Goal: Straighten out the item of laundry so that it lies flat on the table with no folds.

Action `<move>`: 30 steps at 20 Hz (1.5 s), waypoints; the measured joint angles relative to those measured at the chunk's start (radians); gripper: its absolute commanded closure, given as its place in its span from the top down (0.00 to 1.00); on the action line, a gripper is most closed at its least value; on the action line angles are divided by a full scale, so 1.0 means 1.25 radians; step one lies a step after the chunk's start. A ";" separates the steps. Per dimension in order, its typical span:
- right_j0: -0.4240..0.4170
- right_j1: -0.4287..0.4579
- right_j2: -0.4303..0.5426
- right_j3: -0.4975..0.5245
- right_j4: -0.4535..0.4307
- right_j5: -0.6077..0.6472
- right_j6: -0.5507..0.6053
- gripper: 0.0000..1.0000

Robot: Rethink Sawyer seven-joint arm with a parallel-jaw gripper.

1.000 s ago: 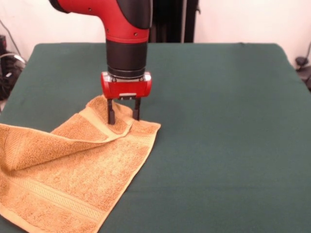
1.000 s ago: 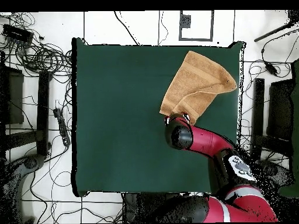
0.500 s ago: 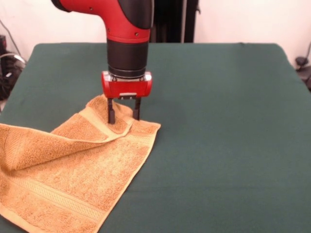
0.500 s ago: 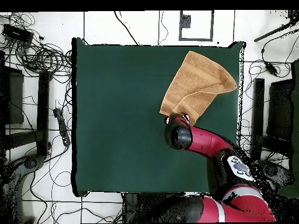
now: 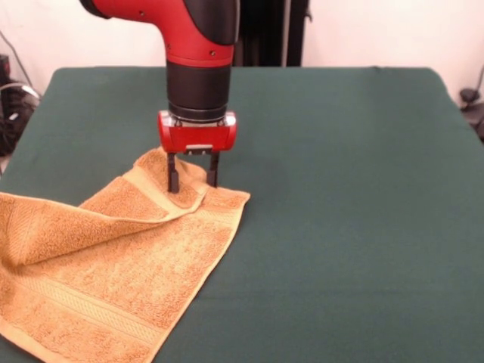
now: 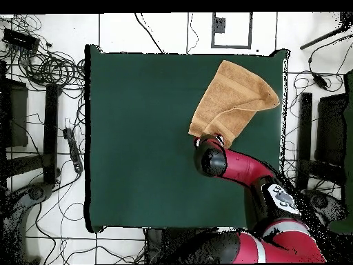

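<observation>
Near the table's (image 5: 355,189) middle, the gripper (image 5: 192,182) stands with jaws apart over the folded corner of the towel (image 5: 113,265), so closing may pinch both layers and drag the fold along.

There is one golden-orange towel (image 5: 113,265) lying on one dark green table (image 5: 348,189), and one red and black arm with one gripper (image 5: 193,181) at its end.
</observation>
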 measured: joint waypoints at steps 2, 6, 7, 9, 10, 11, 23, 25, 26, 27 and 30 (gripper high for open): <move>0.000 0.000 0.000 0.000 0.000 0.000 0.000 1.00; 0.000 -0.001 0.000 0.001 0.001 0.000 0.000 1.00; 0.000 -0.001 0.000 0.002 0.001 0.000 0.000 1.00; 0.000 -0.002 0.000 0.002 0.000 0.000 0.000 1.00; 0.000 -0.002 0.000 0.002 0.001 0.000 0.000 1.00; 0.000 -0.003 0.000 0.003 0.000 0.002 0.000 1.00; -0.002 -0.008 0.000 0.006 0.000 0.011 0.000 1.00; -0.003 -0.009 0.000 0.008 0.000 0.011 0.000 1.00; -0.004 -0.010 0.000 0.009 0.000 0.011 0.000 1.00; -0.005 -0.010 0.000 0.010 0.000 0.011 0.000 1.00; -0.008 -0.012 0.000 0.012 0.000 0.011 0.000 1.00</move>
